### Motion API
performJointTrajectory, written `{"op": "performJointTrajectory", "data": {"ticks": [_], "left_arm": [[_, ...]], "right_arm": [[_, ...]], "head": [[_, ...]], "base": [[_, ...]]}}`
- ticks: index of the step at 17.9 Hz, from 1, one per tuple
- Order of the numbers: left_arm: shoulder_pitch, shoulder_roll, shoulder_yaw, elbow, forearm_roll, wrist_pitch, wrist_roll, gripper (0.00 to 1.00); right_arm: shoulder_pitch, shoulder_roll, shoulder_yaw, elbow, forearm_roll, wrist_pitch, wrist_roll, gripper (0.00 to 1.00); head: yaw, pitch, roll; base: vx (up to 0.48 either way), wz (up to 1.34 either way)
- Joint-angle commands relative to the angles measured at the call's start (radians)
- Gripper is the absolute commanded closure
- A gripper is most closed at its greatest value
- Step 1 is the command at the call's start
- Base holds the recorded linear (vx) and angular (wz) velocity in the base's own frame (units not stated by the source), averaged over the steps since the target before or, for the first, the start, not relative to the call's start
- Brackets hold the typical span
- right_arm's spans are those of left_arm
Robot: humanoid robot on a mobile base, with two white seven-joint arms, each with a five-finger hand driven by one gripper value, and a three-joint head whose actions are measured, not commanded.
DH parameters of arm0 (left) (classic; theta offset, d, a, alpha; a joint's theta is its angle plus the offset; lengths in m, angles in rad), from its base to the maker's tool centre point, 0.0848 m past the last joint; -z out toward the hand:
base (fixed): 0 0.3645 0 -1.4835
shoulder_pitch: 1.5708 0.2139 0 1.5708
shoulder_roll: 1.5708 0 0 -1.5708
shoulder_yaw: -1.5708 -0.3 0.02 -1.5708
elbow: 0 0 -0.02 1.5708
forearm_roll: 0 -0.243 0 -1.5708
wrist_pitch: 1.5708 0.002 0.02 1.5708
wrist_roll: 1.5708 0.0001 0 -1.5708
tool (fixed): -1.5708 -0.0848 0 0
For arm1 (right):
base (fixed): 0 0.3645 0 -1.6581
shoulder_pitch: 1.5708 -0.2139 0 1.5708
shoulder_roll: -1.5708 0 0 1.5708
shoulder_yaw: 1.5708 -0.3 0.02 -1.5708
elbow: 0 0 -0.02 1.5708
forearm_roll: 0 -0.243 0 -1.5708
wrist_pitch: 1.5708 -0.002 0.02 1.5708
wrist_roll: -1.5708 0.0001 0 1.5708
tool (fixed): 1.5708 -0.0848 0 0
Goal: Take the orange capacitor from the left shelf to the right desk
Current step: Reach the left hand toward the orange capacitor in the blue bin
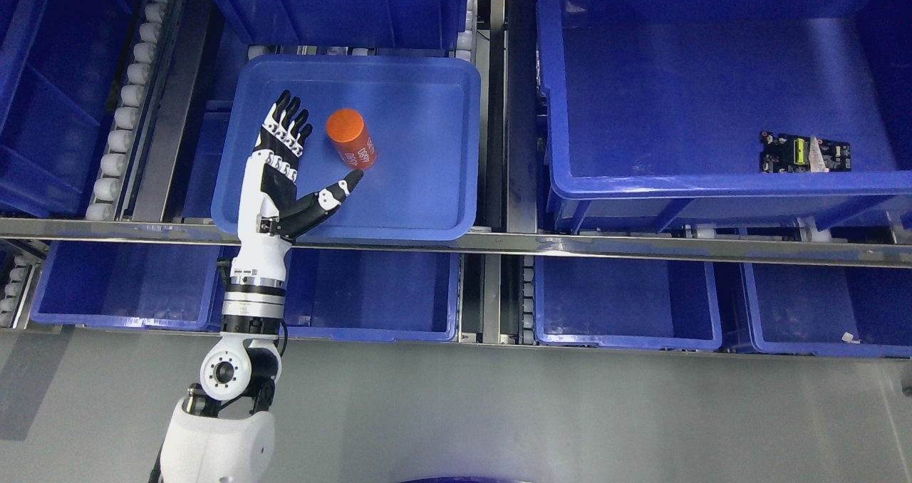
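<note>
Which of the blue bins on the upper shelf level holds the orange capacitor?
The shallow blue tray where the left hand reaches holds the orange capacitor. The deep bin to its right holds only a circuit board.

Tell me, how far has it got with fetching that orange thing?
Early still. Done: the left hand has reached into the shallow blue tray on the shelf. In hand: its fingers are spread beside the orange capacitor, thumb tip close to its lower end, nothing gripped. Left: closing on it, lifting it out and carrying it to the desk, which isn't in view.
</note>
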Motion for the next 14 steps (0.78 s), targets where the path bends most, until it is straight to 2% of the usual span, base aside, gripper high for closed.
{"op": "performJointTrajectory", "data": {"ticks": [1, 4, 8, 14], "left_arm": [[-0.017, 0.007, -0.008, -0.017, 0.000, 0.011, 0.001, 0.00], [-0.017, 0.024, 0.006, -0.016, 0.000, 0.018, 0.001, 0.00], [-0.075, 0.094, 0.060, 0.007, 0.000, 0.110, -0.002, 0.00], [-0.199, 0.108, 0.012, 0.079, -0.002, 0.253, -0.197, 0.01]], "right_arm": [[0.021, -0.017, -0.011, -0.017, 0.006, 0.000, 0.000, 0.00], [0.023, -0.017, -0.011, -0.017, 0.006, 0.000, 0.000, 0.00], [0.023, -0.017, -0.011, -0.017, 0.006, 0.000, 0.000, 0.00], [0.023, -0.017, -0.011, -0.017, 0.006, 0.000, 0.000, 0.00]], "head": [[0.0000, 0.000, 0.000], [0.0000, 0.000, 0.000], [0.0000, 0.000, 0.000], [0.0000, 0.000, 0.000]], "base": [[0.000, 0.00], [0.000, 0.00], [0.000, 0.00], [0.000, 0.00]]}}
